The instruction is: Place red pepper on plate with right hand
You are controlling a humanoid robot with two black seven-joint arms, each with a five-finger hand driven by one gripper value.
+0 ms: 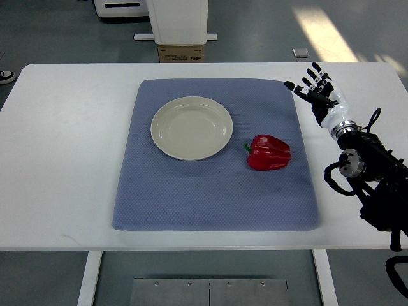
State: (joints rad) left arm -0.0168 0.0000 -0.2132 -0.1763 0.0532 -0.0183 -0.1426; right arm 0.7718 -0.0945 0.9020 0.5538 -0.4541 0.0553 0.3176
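White table [64, 159] with blue mat [210, 197]: red pepper [269, 152] on its side just right of empty plate [191, 127], stem plateward; right hand [317, 89] spread, holding nothing, up-right of pepper, well apart.

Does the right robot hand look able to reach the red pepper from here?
Probably yes. The right robot hand is open beside the mat's right edge, and nothing lies between it and the red pepper.
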